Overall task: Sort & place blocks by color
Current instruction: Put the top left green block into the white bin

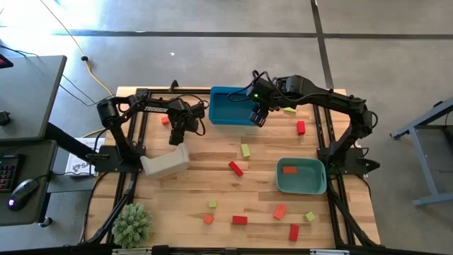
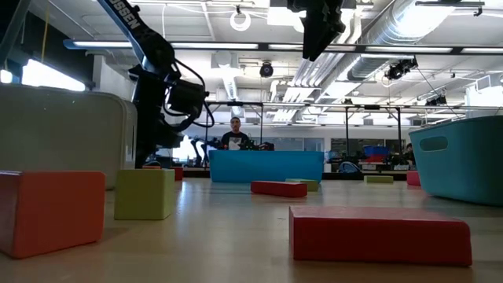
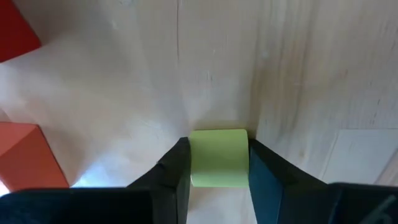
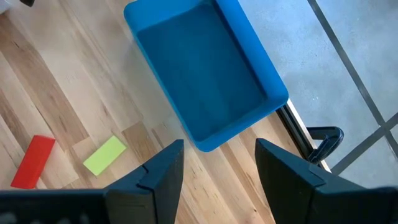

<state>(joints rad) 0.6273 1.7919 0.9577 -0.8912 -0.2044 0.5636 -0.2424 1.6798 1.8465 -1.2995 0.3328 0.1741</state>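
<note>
our left pincer has its fingers pressed on a yellow-green block at the bench; we should lift straight. right pincer hangs open, empty, over the blue tray.

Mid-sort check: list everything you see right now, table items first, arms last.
Blue tray: one, blue, table's far edge, centre.
Teal tray: one, teal, right side, holding one orange-red block.
Beige tray: one, beige, left side.
Red and orange-red blocks: at least seven, loose on the table.
Yellow-green blocks: four loose, scattered.
Plant ball: one, green, near-left corner.
Person: one, beyond the table.
Left gripper: fingers closed on a fifth yellow-green block, by the beige tray.
Right gripper: fingers open, empty, over the blue tray's edge.
</note>
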